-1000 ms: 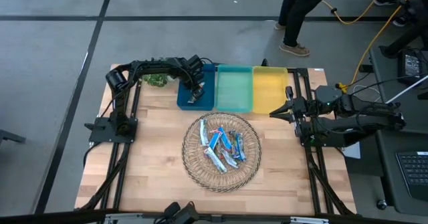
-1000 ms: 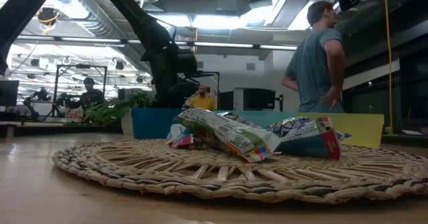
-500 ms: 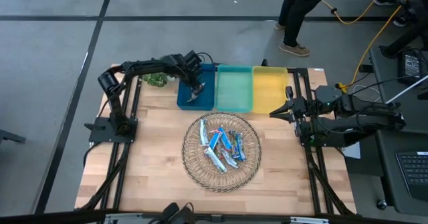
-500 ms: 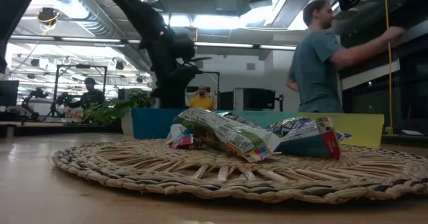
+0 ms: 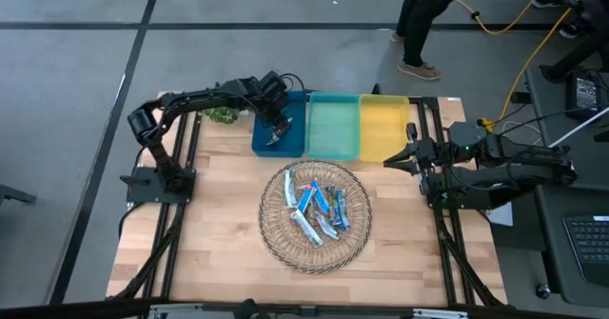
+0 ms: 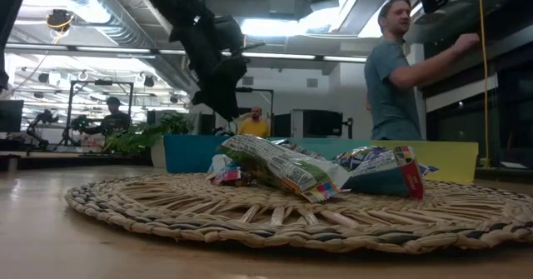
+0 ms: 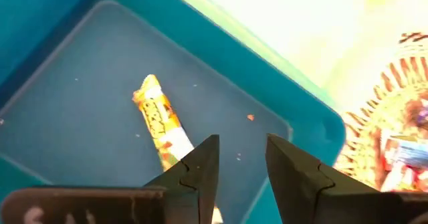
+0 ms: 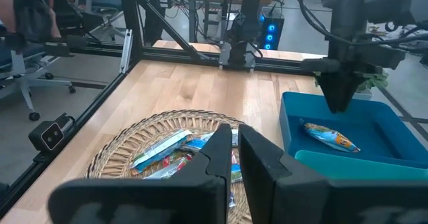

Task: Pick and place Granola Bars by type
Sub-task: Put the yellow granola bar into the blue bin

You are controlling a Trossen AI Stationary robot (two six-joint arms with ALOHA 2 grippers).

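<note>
Several granola bars (image 5: 317, 209) in blue, silver and red wrappers lie heaped on a round woven tray (image 5: 271, 235); the low view shows the same granola bars (image 6: 291, 169) close up. One orange-yellow bar (image 7: 160, 120) lies flat on the floor of the blue bin (image 5: 295, 119). My left gripper (image 7: 241, 150) hangs open above that bin, pointing down, clear of the bar, and the right wrist view shows the left gripper (image 8: 338, 103) over the orange-yellow bar (image 8: 331, 137). My right gripper (image 5: 392, 159) waits shut at the table's right side, beside the yellow bin (image 5: 383, 124).
A teal bin (image 5: 333, 126) stands between the blue and yellow bins along the far edge. A green plant (image 5: 225, 115) sits left of the blue bin. Bare wood lies left and right of the tray. A person (image 6: 391, 71) stands beyond the table.
My left gripper has risen straight up out of the blue bin, and its arm's elbow has swung toward the table's left. The orange-yellow bar stays on the bin floor. The person behind the table has raised an arm.
</note>
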